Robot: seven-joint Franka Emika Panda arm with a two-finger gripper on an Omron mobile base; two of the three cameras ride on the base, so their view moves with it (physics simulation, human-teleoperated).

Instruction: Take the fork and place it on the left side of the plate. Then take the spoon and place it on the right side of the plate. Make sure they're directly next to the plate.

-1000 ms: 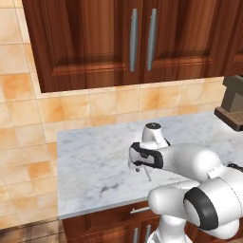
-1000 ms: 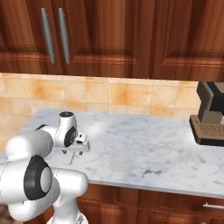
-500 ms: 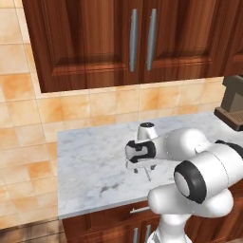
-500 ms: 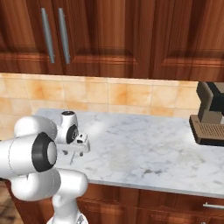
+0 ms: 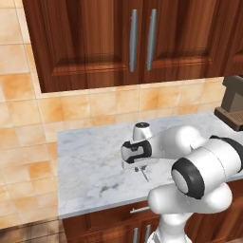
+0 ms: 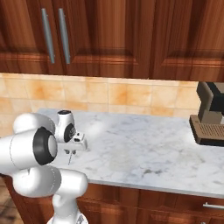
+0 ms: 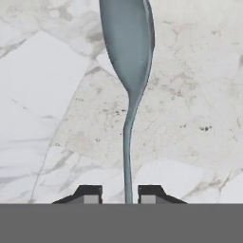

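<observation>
Gripper [image 7: 128, 193] pinching the spoon [image 7: 129, 66] by its thin handle, fingertips [image 7: 90, 193] close on either side. Spoon bowl up at 12 o'clock in the hand view, hanging over the marble counter [image 5: 90, 166]. Coffee machine [image 6: 210, 114] out at 3 o'clock.

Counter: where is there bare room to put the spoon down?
The marble counter is bare from the gripper across to the coffee machine at its far right end. The strip by the tile wall is bare too. The spoon hangs between the fingers.
</observation>
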